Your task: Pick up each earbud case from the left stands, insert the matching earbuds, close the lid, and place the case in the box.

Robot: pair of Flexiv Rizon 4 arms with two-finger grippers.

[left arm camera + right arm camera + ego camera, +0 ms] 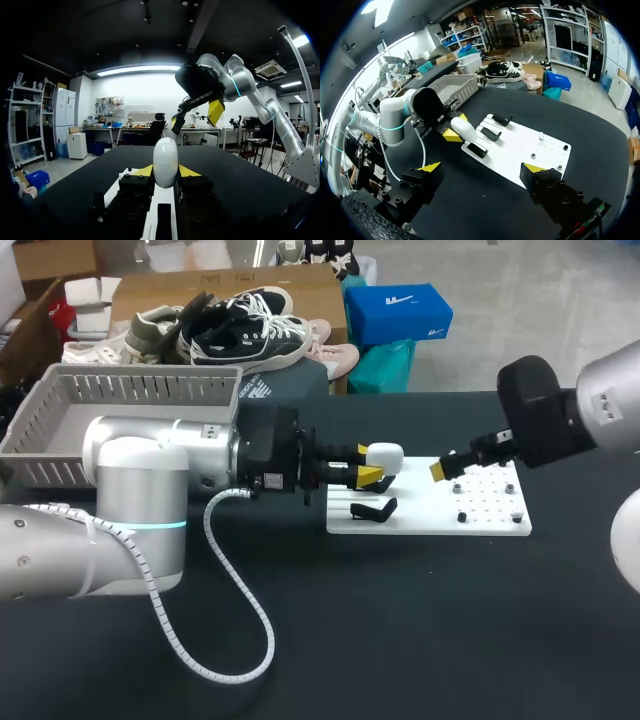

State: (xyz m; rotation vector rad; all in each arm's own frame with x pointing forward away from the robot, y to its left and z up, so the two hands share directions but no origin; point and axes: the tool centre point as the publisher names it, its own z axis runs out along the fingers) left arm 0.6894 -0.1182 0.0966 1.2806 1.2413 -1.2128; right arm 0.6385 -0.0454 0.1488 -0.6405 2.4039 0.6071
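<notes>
Black table [400, 640]: left pincer [165, 171] tight on white earbud case [387, 455], right pincer [481, 167] open above board [430, 521].

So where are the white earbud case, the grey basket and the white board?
earbud case [386, 454]: head view, middle of its white shell.
grey basket [150, 390]: head view, on its slotted far wall.
white board [425, 510]: head view, a bare patch near its middle.

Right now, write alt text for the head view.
The left gripper grips a white earbud case at the left edge of the white board. The right gripper hangs open over its right half; a grey basket sits back left.
</notes>
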